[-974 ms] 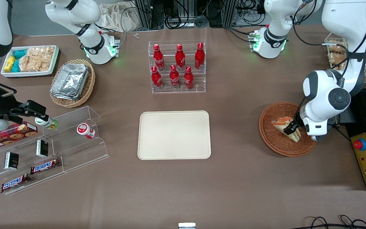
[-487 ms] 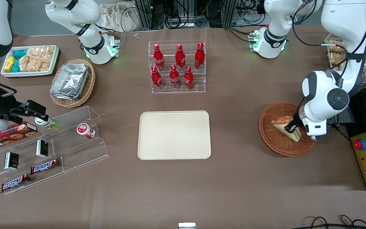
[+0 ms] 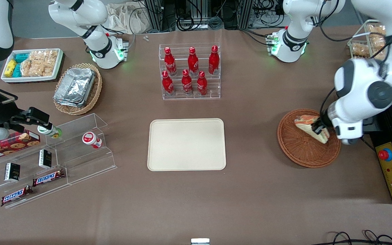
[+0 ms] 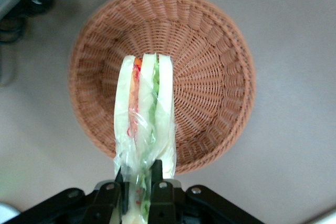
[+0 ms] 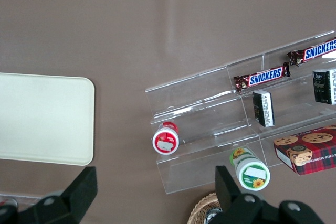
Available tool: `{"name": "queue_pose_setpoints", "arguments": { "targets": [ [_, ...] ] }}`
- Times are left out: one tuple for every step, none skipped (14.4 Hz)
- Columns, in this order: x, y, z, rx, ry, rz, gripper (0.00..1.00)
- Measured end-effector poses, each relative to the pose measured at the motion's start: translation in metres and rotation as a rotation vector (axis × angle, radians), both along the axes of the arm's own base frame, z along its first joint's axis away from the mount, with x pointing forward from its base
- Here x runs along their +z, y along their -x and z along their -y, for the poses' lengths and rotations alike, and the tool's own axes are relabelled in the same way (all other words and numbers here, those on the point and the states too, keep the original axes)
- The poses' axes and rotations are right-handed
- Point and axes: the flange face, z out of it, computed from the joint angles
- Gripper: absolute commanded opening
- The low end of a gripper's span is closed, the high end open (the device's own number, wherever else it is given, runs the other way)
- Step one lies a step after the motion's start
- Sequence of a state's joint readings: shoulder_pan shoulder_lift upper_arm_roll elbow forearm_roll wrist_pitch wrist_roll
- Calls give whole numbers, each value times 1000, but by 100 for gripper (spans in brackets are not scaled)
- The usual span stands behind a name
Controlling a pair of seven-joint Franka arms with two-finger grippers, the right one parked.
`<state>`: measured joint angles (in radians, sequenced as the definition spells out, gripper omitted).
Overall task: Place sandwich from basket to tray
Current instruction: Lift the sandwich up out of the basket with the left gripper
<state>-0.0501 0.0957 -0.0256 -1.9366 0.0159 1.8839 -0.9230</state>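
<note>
- The table (image 3: 257, 190) is brown and carries everything; the working arm's end holds the basket, and the tray sits at the middle.
- The tray (image 3: 186, 144) is bare and lies well apart from the basket, toward the parked arm's end of the table.
- The basket (image 3: 298, 149) is round and woven; in the wrist view the basket (image 4: 210, 51) lies below the load with nothing else in it.
- The sandwich (image 3: 310, 127) hangs over the basket, seemingly lifted off its floor and not touching the weave; the wrist view shows the sandwich (image 4: 144, 114) pointing away from the camera, its orange and green layers edge-on.
- The gripper (image 3: 319, 130) is above the basket, and its fingers (image 4: 156, 182) are clamped on the wide, wrapped end of the wedge.
- Step in hand, by my reading: the pick is made and the lift out of the basket is under way; the carry has not begun.
- Next move should clear the basket rim, travel sideways over bare table to the tray, then lower and let go.
- Risk: the grip bites soft bread and slick wrap near one end, so the wedge could sag or slip.
</note>
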Motion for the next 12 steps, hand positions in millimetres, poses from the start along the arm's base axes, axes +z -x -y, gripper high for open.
{"name": "queue_pose_setpoints", "arguments": {
  "targets": [
    [32, -3, 1, -6, -1, -12, 0],
    [61, -5, 4, -20, 0, -18, 0],
    [86, -6, 12, -43, 3, -18, 0],
    [103, -6, 21, -74, 7, -13, 0],
    [114, -5, 34, -112, 11, -6, 0],
    [119, -4, 48, -154, 16, -1, 0],
    [119, -2, 61, -203, 22, -2, 0],
    [118, -1, 70, -264, 31, -7, 0],
    [116, -1, 76, -337, 43, -12, 0],
    [114, -1, 83, -411, 63, -16, 0],
    [112, -2, 93, -472, 80, -18, 0],
    [109, -2, 106, -514, 88, -23, 0]
  ]
}}
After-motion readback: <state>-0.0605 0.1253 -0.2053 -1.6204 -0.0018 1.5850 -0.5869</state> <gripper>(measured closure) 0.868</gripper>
